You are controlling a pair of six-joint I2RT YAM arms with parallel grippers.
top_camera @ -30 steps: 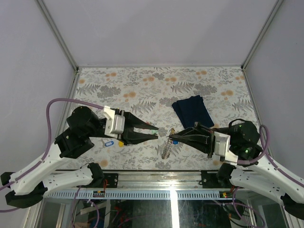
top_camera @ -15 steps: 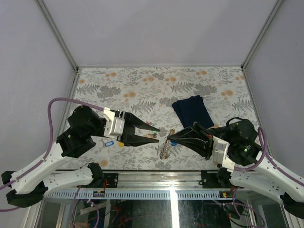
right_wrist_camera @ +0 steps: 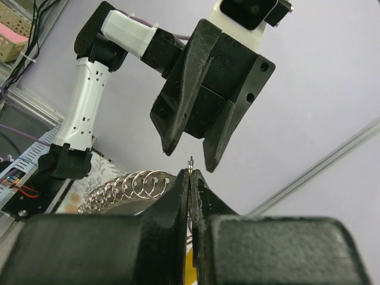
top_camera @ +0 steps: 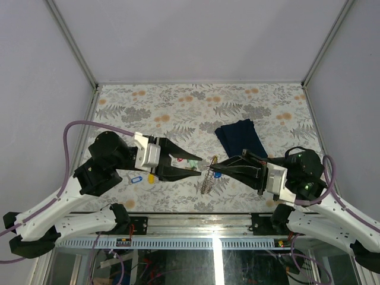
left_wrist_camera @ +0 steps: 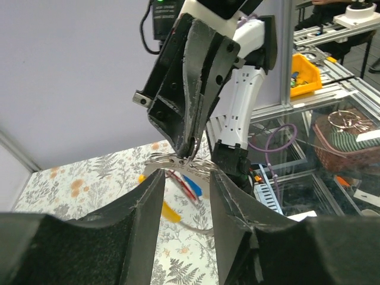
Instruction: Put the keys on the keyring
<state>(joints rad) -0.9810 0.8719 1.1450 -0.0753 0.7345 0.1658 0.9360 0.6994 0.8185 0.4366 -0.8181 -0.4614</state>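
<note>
Pinching the keyring [top_camera: 206,181], right tool [top_camera: 214,168] faces left tool [top_camera: 198,166] (jaws parted)

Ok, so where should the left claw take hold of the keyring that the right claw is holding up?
Probably the bare toothed rim beside the right claw's pinch, above the dangling tags. The keyring hangs from that shut claw, its rim showing on either side of the pinch, so bring the open left claw in level from the left arm's side, straddling the rim.
</note>
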